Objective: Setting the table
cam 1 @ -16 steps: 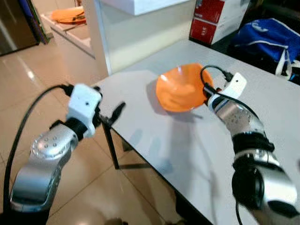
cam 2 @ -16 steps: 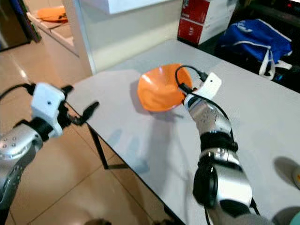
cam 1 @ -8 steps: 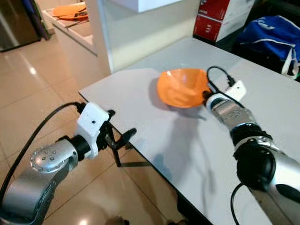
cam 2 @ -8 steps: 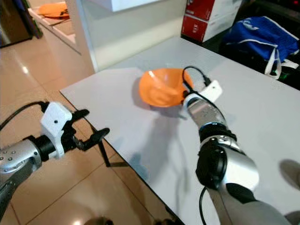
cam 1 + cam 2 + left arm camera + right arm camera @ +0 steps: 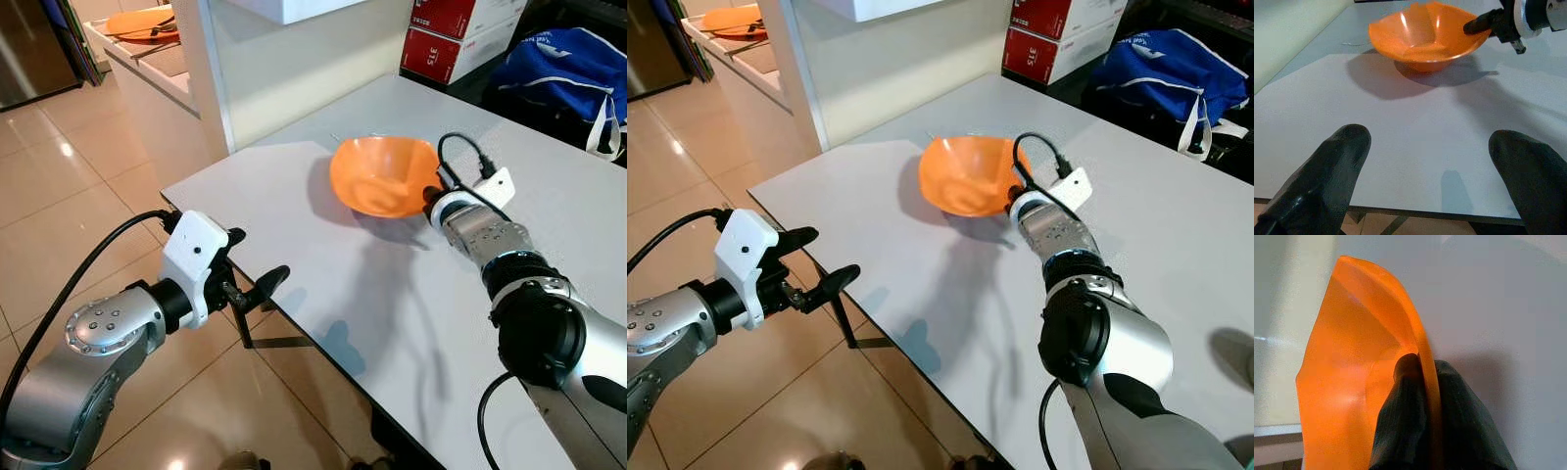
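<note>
The right end effector (image 5: 1418, 396) pinches the right rim of the orange bowl (image 5: 382, 176), which rests on the white surface (image 5: 323, 264) toward its far left corner. The left end effector (image 5: 1425, 176) hovers wide at the left edge. Behind are a red box (image 5: 456, 34), its writing unreadable, and a blue bag (image 5: 558, 59); below is a tiled floor (image 5: 69, 215).

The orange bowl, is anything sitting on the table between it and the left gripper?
Nothing visible. The left gripper hovers open at the table's near edge, and only bare white tabletop lies between it and the orange bowl, whose rim the right gripper pinches.
</note>
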{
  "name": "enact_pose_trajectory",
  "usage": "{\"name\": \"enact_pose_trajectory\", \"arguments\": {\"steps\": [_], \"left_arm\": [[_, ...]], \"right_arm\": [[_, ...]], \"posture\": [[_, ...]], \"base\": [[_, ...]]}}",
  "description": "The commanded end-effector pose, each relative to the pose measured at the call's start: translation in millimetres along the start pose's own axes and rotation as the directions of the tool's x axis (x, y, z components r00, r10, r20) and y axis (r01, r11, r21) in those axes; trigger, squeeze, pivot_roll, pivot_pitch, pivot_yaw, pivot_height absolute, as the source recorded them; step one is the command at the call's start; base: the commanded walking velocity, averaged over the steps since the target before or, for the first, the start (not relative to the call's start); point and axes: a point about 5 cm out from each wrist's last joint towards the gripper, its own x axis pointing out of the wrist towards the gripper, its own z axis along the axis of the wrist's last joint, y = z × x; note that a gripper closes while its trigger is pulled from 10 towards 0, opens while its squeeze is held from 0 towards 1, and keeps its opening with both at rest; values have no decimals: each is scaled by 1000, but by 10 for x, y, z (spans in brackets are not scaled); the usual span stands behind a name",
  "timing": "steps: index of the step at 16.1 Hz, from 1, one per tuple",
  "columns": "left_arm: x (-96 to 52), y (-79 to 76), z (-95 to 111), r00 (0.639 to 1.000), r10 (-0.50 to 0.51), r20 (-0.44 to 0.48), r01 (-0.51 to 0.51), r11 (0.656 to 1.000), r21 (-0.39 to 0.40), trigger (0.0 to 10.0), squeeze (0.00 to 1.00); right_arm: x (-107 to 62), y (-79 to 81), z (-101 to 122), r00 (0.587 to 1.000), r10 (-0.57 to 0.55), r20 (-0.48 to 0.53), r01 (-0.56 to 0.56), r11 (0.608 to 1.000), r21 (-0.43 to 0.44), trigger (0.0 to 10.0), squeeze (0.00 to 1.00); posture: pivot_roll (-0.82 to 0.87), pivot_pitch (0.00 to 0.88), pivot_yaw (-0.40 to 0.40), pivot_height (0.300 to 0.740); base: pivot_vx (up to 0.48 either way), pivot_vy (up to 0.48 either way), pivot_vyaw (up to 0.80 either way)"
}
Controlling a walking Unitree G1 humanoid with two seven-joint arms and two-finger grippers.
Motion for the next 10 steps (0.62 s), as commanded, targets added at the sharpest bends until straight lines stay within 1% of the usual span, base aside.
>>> {"name": "enact_pose_trajectory", "arguments": {"steps": [1,3,4,5,6,10], "left_arm": [[-23,20,48,1000,10,12,-11,1000,10,10000,0],[-28,26,46,1000,15,12,-16,1000,9,10000,0],[-27,28,47,1000,18,12,-18,1000,10,10000,0],[-23,37,50,1000,23,14,-24,1000,11,10000,0],[-19,42,53,1000,26,16,-26,1000,11,10000,0],[-6,46,56,999,32,21,-32,999,10,10000,0]], "right_arm": [[-10,143,99,999,35,34,-35,999,2,10000,0],[-9,170,76,999,47,23,-47,999,13,10000,0],[-9,182,74,998,52,22,-53,998,16,10000,59],[-9,191,75,998,56,23,-56,998,21,10000,396],[-8,206,65,998,64,18,-64,998,27,10000,988],[-4,225,20,997,75,3,-75,997,2,10000,1000]], "posture": [[101,39,-3,740],[100,37,-3,740],[100,36,-3,740],[99,35,-3,740],[98,33,-3,740],[92,32,-4,740]], "base": [[0,0,0],[0,0,0],[0,0,0],[0,0,0],[0,0,0],[0,0,0]]}}
